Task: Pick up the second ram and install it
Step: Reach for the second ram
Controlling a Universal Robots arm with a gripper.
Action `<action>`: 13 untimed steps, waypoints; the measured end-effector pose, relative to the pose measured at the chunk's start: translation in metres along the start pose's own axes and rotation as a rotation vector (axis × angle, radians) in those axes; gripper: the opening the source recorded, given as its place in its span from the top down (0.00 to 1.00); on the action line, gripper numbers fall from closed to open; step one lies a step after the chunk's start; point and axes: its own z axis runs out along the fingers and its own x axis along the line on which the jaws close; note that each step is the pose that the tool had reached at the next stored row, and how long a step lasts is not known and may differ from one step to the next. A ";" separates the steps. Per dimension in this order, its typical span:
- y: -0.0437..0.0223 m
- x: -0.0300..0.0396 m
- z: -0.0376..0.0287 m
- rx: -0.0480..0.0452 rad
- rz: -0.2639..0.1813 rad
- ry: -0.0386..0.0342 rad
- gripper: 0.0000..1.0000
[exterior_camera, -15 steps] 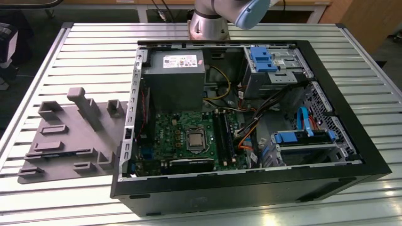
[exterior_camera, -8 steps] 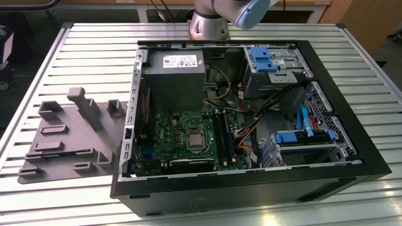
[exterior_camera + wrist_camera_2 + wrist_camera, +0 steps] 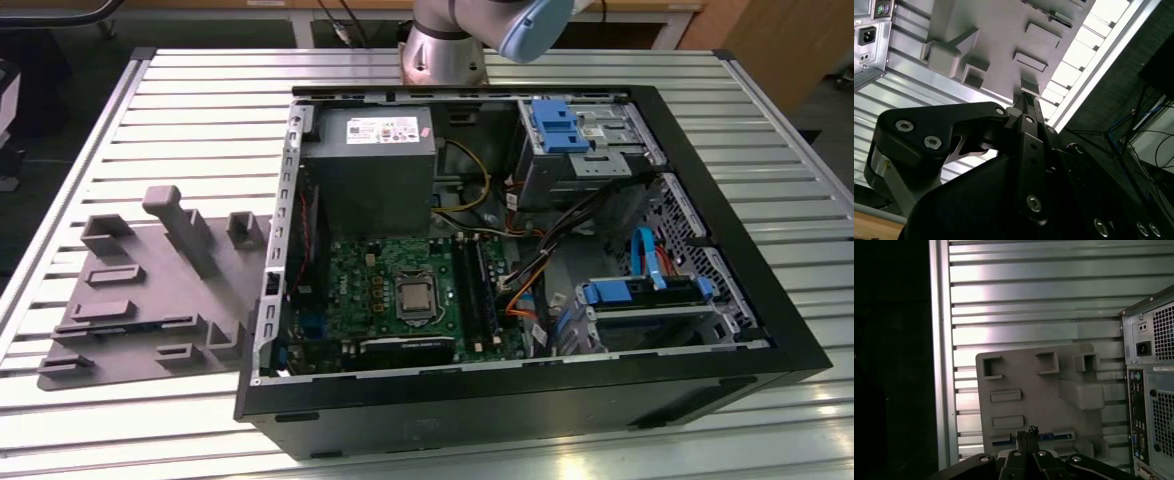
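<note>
Grey tray, second ram in its slot, closed fingers well clear.

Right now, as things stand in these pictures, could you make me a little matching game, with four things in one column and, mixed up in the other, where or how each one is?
Things:
1. computer case
2. drive caddies
3. memory stick
4. gripper

Places or states:
A. blue
B. lying in the grey plastic tray
C. poised over the tray, well clear of the memory stick
D. on its side on the slatted table, side panel off

Pairs: 1-D, 2-A, 3-B, 4-C
</note>
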 end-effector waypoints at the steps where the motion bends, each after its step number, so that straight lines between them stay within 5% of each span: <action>1: -0.0004 0.0006 0.0001 0.0000 0.000 0.0000 0.89; 13: -0.0045 0.0083 0.0010 -0.0001 0.000 0.0000 0.89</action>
